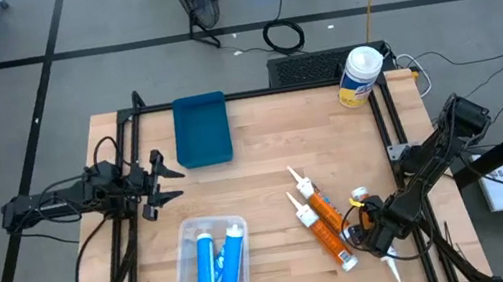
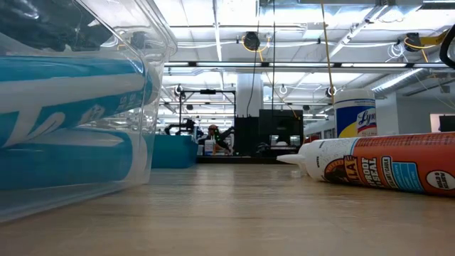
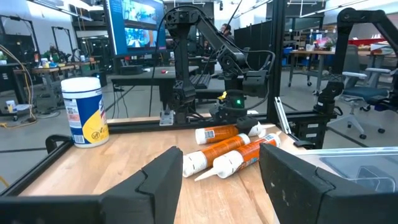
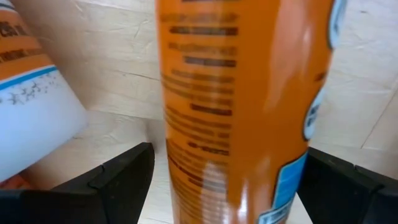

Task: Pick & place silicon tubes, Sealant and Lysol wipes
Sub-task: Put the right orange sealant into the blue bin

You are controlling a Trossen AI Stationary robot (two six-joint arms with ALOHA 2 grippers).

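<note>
- Right gripper (image 1: 379, 232) was low over the near-right part of the table, fingers spread to either side of an orange sealant tube (image 4: 239, 106). In the right wrist view a gap showed between the left finger and the tube, so it straddled the tube without pinching it; judged to be lined up for a grasp.
- Two more orange tubes (image 1: 317, 220) lay just left of that gripper, side by side, white nozzles pointing to the far left. They were lying flat, so a pick would call for a top-down grip across the body.
- Clear bin (image 1: 183, 273) sat near, left of centre, holding at least three blue silicone tubes (image 1: 219, 266) lengthwise. Judged to be the drop-off place for tubes.
- Blue tray (image 1: 201, 129) sat at the far side, left of centre, with nothing seen in it; possibly meant for the remaining items.
- Lysol wipes (image 1: 360, 76) stood upright at the far-right corner, against the frame, untouched.
- Left gripper (image 1: 163, 181) waited at the left edge, well apart from everything, fingers parted and holding nothing.
</note>
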